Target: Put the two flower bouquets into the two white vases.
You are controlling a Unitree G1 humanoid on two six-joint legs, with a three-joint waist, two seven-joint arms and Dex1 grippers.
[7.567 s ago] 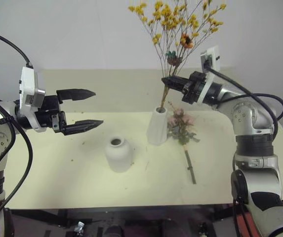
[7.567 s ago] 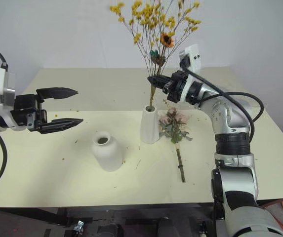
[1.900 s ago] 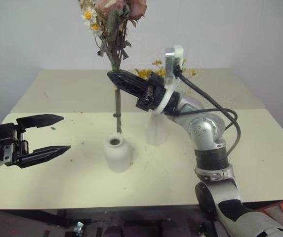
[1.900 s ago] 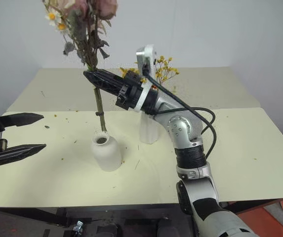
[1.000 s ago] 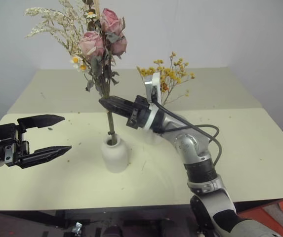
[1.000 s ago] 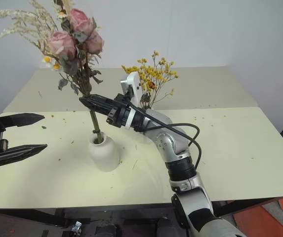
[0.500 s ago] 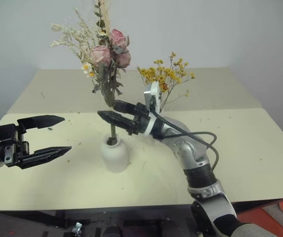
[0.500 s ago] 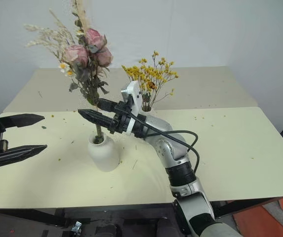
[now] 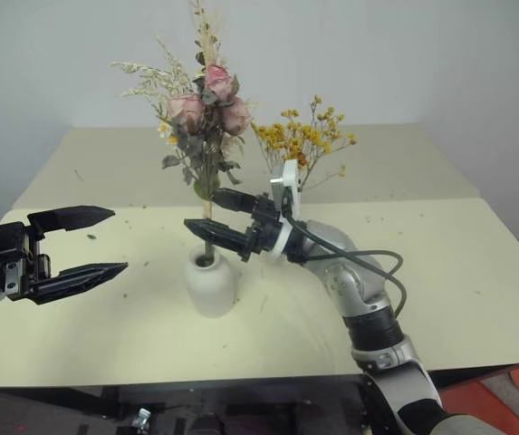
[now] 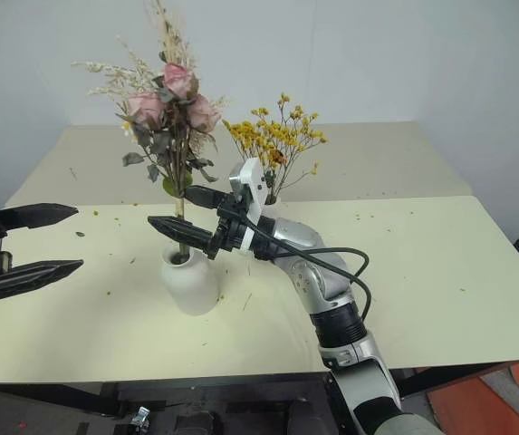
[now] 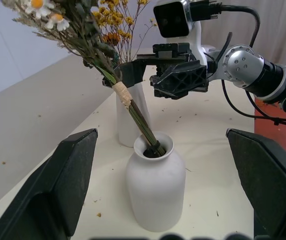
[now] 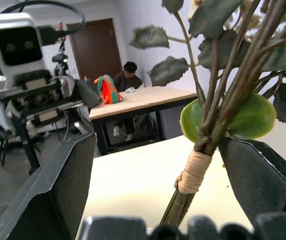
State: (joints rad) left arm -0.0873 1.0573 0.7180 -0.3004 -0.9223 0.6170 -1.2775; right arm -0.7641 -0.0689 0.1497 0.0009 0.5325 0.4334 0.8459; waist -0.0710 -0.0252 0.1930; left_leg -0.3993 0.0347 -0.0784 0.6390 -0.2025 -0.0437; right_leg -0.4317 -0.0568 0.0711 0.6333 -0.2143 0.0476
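Now the right gripper (image 9: pixel 214 219) stands wide around the rose bouquet (image 9: pixel 203 109), which sits in the round vase (image 9: pixel 210 283); left gripper (image 9: pixel 85 243) wide, at nine o'clock.

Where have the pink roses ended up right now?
The pink roses stand in the short round vase left of table centre, stems between the right gripper's open jaws, with the yellow flowers behind to the right.

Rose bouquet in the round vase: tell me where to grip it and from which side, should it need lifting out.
Grip the rose bouquet at its tape-wrapped band, where the stems are bundled tight just above the round vase neck. Come in level from the side, as the open right gripper already stands astride the stems. The flowers above look fragile, and the stems lean, so lift along that lean.
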